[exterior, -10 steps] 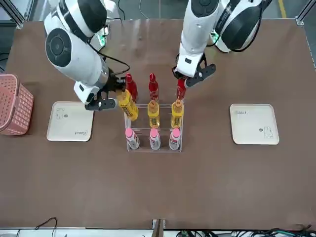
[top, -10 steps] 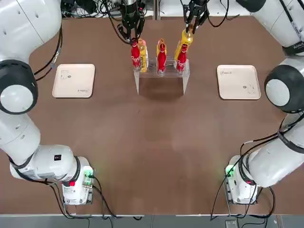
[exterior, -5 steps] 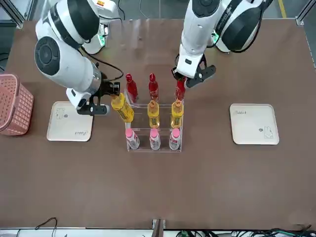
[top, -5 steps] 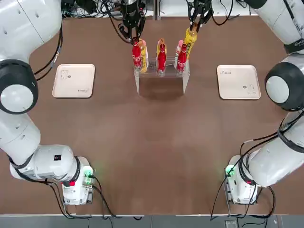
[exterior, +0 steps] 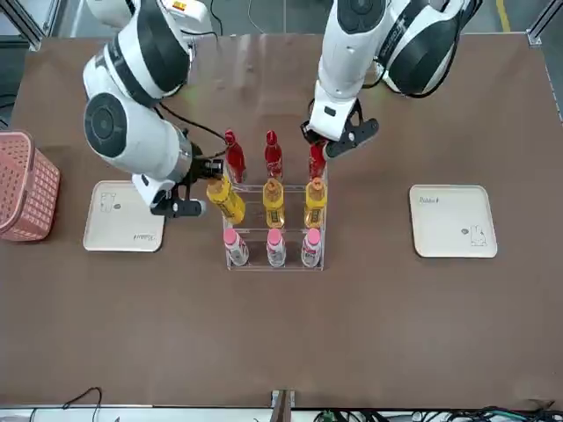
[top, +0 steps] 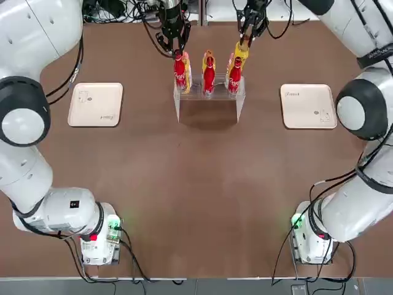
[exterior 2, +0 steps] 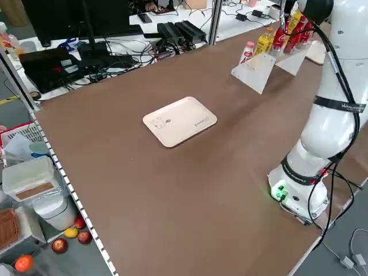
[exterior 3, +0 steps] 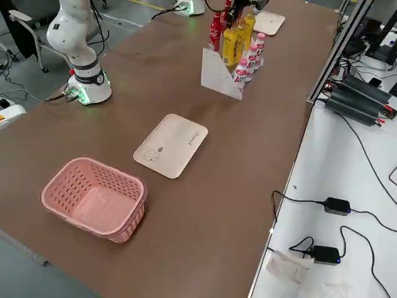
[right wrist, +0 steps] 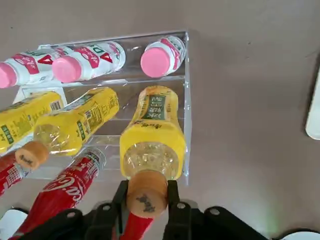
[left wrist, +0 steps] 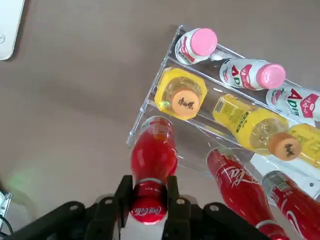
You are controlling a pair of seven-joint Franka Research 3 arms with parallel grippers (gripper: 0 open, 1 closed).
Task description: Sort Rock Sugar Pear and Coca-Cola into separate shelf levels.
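The clear shelf (top: 238,106) has three levels. My left gripper (top: 175,49) is shut on the cap of a red Coca-Cola bottle (left wrist: 153,152) at one end of the top level (exterior: 317,163). Two more Coca-Cola bottles (exterior: 274,155) stand beside it. My right gripper (right wrist: 146,196) is shut on the orange cap of a yellow Rock Sugar Pear bottle (right wrist: 152,134). That bottle (exterior: 227,199) leans, its base at the end slot of the middle level. Two other Rock Sugar Pear bottles (exterior: 274,202) stand on that level.
Pink-capped white bottles (exterior: 274,248) fill the lowest level. A cream tray (top: 95,104) lies on the table's left and another cream tray (top: 308,106) on its right. A pink basket (exterior: 26,186) sits at the table edge beyond the right-hand tray.
The right gripper swung the yellow bottle outward from the shelf and brought it back in, base at the middle level. The left gripper with the red bottle barely shifted.
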